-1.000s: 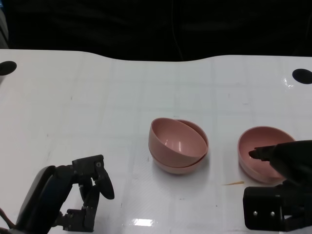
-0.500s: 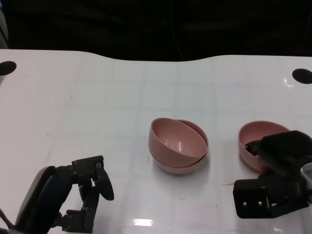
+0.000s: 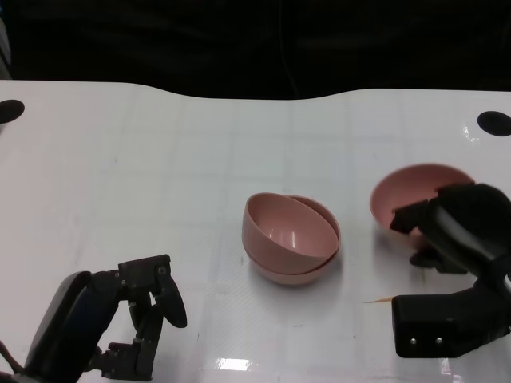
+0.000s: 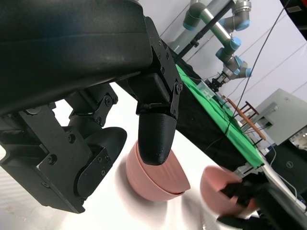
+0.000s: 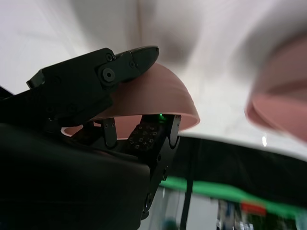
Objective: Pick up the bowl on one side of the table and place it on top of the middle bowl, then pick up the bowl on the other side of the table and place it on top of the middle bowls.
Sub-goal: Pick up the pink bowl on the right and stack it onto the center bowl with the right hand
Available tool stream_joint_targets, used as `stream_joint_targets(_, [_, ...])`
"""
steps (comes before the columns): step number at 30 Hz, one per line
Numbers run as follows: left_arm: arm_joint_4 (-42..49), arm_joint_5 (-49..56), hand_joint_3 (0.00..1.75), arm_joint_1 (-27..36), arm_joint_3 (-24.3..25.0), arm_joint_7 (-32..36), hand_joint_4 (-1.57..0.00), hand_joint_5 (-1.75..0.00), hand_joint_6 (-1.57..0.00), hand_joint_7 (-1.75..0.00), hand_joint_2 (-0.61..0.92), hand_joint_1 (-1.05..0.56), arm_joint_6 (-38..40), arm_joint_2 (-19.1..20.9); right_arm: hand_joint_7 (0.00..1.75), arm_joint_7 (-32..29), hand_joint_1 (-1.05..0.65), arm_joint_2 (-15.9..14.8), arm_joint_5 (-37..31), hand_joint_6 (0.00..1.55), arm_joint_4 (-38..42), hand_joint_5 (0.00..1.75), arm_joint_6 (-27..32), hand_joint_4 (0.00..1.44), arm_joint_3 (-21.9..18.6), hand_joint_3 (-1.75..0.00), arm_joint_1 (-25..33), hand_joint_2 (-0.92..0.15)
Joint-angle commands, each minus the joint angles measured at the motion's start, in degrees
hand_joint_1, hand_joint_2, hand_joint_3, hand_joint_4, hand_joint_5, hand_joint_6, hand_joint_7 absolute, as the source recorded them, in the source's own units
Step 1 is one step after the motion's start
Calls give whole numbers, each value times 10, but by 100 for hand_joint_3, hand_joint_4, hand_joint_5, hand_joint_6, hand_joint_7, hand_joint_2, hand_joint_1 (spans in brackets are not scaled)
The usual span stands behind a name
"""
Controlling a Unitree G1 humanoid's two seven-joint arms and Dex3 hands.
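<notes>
Right hand [image 3: 447, 231] grips the side bowl [image 3: 407, 194] by its rim; I note it has risen off the worktop [image 3: 160, 159] since a second ago, heading for the middle bowls [image 3: 291, 238]. Left hand [image 3: 144, 319] idles, holding nothing.

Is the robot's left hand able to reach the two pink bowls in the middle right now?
Probably yes. The left hand is closed, holds nothing, and only bare table lies between it and the stacked bowls. The right hand, gripping the third bowl, is off to the other side.

R robot hand [image 3: 447, 231] pinching bowl [image 3: 407, 195]; L robot hand [image 3: 148, 307] empty, fingers closed.
</notes>
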Motion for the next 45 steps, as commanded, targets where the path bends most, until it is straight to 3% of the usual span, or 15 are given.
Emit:
stream_joint_targets(1, [-4, 0, 160, 2, 5, -5, -94, -169, -86, -150, 22, 4, 1, 7, 166, -37, -12, -9, 8, 74, -7, 175, -13, 92, -11, -6, 0, -79])
stream_joint_targets(4, [-5, 0, 159, 2, 5, -5, -94, -169, -86, -150, 22, 4, 2, 6, 169, -47, -12, -1, 44, 72, -15, 175, -53, 93, -20, -6, -11, -79])
stream_joint_targets(5, [-6, 0, 160, 3, 5, -4, -95, -169, -86, -150, 22, 5, 4, 6, 162, -51, -10, 6, 74, 79, -23, 175, -84, 96, -26, -36, -19, -70])
stream_joint_targets(6, [-7, 0, 161, 3, 5, -4, -96, -168, -86, -150, 22, 5, 5, 6, 156, -54, -9, 11, 95, 84, -27, 175, -107, 97, -31, -96, -25, -41])
stream_joint_targets(7, [-7, 0, 161, 3, 5, -5, -96, -168, -87, -150, 21, 5, 5, 6, 154, -51, -9, 15, 116, 85, -24, 175, -131, 97, -34, -118, -33, -31])
stream_joint_targets(9, [-8, 2, 161, 3, 5, -5, -95, -168, -86, -150, 21, 6, 5, 6, 155, -38, -9, 20, 137, 86, -13, 175, -159, 98, -31, -137, -44, -23])
stream_joint_targets(12, [-10, 5, 161, 5, 5, -4, -95, -167, -86, -150, 21, 6, 7, 6, 162, -30, -8, 28, 156, 81, 14, 175, -206, 99, -21, -143, -64, -22])
stream_joint_targets(27, [-19, 7, 161, 8, 2, -4, -95, -168, -86, -150, 21, 6, 10, 6, 159, -2, -10, 87, 166, 85, 121, 175, -280, 99, 6, -141, -112, -25])
stream_joint_targets(31, [-27, 5, 162, 10, 1, -7, -96, -167, -87, -150, 21, 7, 17, 5, 173, -9, -12, 114, 158, 75, 177, 175, -287, 96, 25, -117, -130, -34])
stream_joint_targets(35, [-29, 6, 162, 11, 1, -8, -96, -167, -86, -150, 21, 7, 20, 4, 175, -16, -10, 121, 152, 74, 202, 175, -290, 96, 30, -114, -139, -36])
stream_joint_targets(37, [-30, 10, 161, 11, 1, -7, -96, -167, -86, -150, 20, 7, 20, 4, 144, -4, -10, 124, 149, 80, 216, 170, -281, 94, 36, -113, -144, -38])
stream_joint_targets(40, [-28, 11, 161, 11, 1, -6, -97, -167, -87, -149, 19, 8, 16, 4, 65, 29, -11, 125, 161, 99, 217, 124, -265, 93, 37, -99, -147, -46])
stream_joint_targets(43, [-29, 12, 162, 11, 2, -6, -97, -166, -87, -149, 19, 8, 17, 3, 47, 47, -11, 119, 161, 105, 210, 116, -254, 93, 40, -95, -147, -48])
stream_joint_targets(44, [-30, 12, 162, 11, 2, -6, -97, -166, -87, -148, 19, 8, 18, 3, 28, 57, -25, 116, 159, 85, 206, 82, -248, 68, 42, -75, -147, -55])
stream_joint_targets(45, [-29, 13, 162, 11, 2, -6, -97, -166, -87, -148, 19, 8, 17, 3, 18, 67, -30, 111, 157, 79, 202, 63, -244, 63, 44, -61, -146, -61])
